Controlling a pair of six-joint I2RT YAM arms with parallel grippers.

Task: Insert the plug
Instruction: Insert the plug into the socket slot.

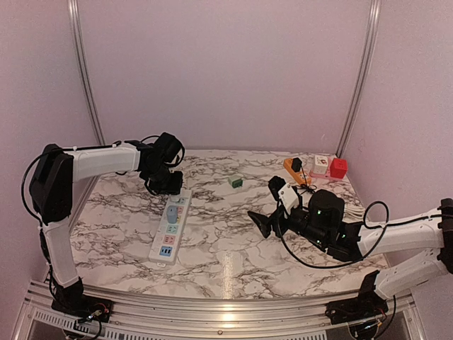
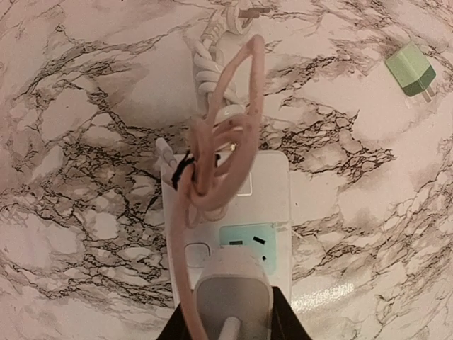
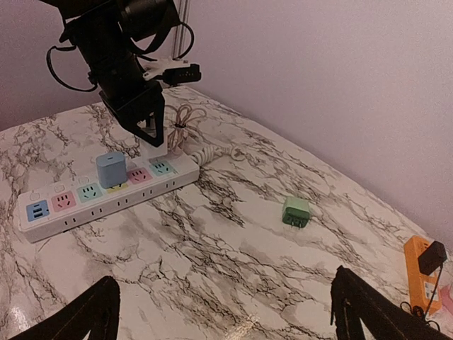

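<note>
Left tool (image 3: 154, 136) is down at the far end of the power strip (image 3: 120, 202), pinching the white plug (image 2: 233, 290) between its fingers. In the left wrist view the dark fingers sit tight on either side of the plug body. The plug is right on top of the strip's far end, just by the teal socket (image 2: 248, 244). Honestly can't tell from these shots whether the pins are actually in a socket or the plug is just resting on the strip.

The plug's pink cable (image 2: 244, 106) is bundled in a loop with a black tie and sticks out away from the tool, over the strip's end. The strip's own white coiled cord (image 2: 205, 71) snakes off toward the far side of the bench (image 1: 226, 255).

The strip itself lies on the left half of the bench, running near to far. It has a blue-grey adapter (image 3: 110, 170) plugged in around the middle, a couple of sockets nearer than the white plug.

Right tool (image 3: 223, 280) is spread wide with nothing in it. It hangs over the right side of the bench, well apart from the strip and facing it.

Other bits: a green adapter (image 3: 296, 211) lies loose on the bench, off to the right of the strip's far end. In the far right corner there's an orange block (image 3: 419, 276) with a small black plug (image 3: 432, 256) on it, plus a red box (image 1: 338, 168) beside that.
</note>
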